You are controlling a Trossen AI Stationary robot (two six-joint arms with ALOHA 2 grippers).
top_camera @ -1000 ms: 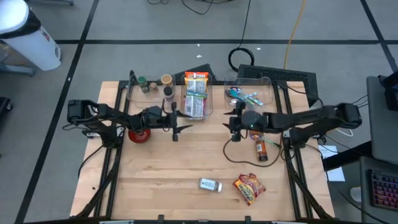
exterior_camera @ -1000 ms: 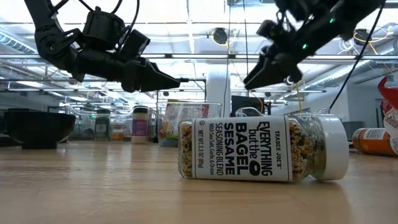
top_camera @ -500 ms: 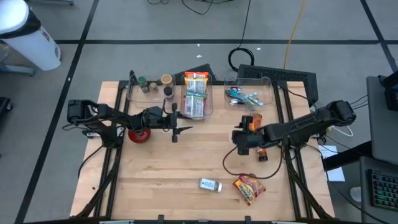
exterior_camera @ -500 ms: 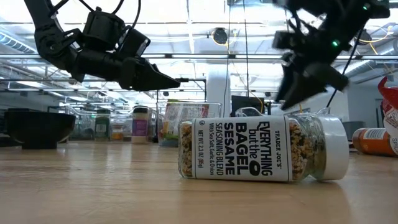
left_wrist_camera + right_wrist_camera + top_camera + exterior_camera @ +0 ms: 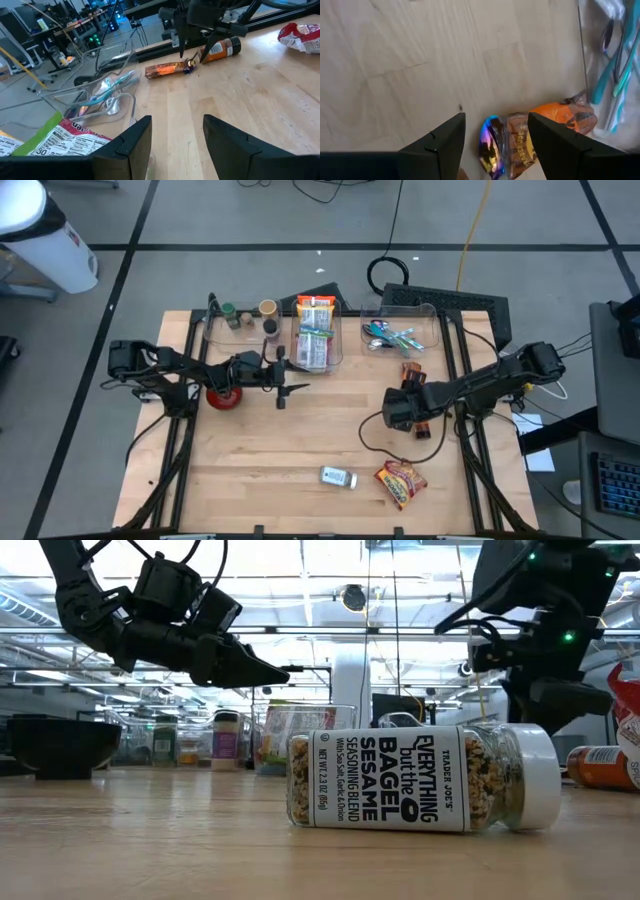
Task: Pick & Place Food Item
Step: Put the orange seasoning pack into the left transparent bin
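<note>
Right gripper (image 5: 397,420): hanging over the right half of the counter (image 5: 300,450), fingers (image 5: 440,145) standing apart with nothing between them, pointing down at the wood just beside the snack bar.
Snack bar (image 5: 512,147): lying flat on the counter near the right edge, shiny orange wrapper with a blue-purple end, showing between and just past the right fingers in the right wrist view; not touching either finger.
Orange bottle (image 5: 220,50): lying on its side beside the snack bar (image 5: 167,70), partly hidden under the right arm in the high view.
Left gripper (image 5: 285,387): hovering above the counter in front of the middle bin, fingers (image 5: 130,145) parted and empty, aiming toward the right side.
Seasoning jar (image 5: 420,778): lying on its side near the front edge of the counter, white cap pointing right in the low view, well apart from both grippers.
Chip bag (image 5: 400,482): resting near the front edge, just right of the seasoning jar (image 5: 338,477).
Middle bin (image 5: 318,330): sitting at the back of the counter, holding packaged snacks.
Right bin (image 5: 432,315): clear, at the back right, holding what is probably plastic cutlery.
Left bin (image 5: 215,332): clear, at the back left, holding small jars.
Red-rimmed bowl (image 5: 222,397): sitting on the counter under the left arm.
</note>
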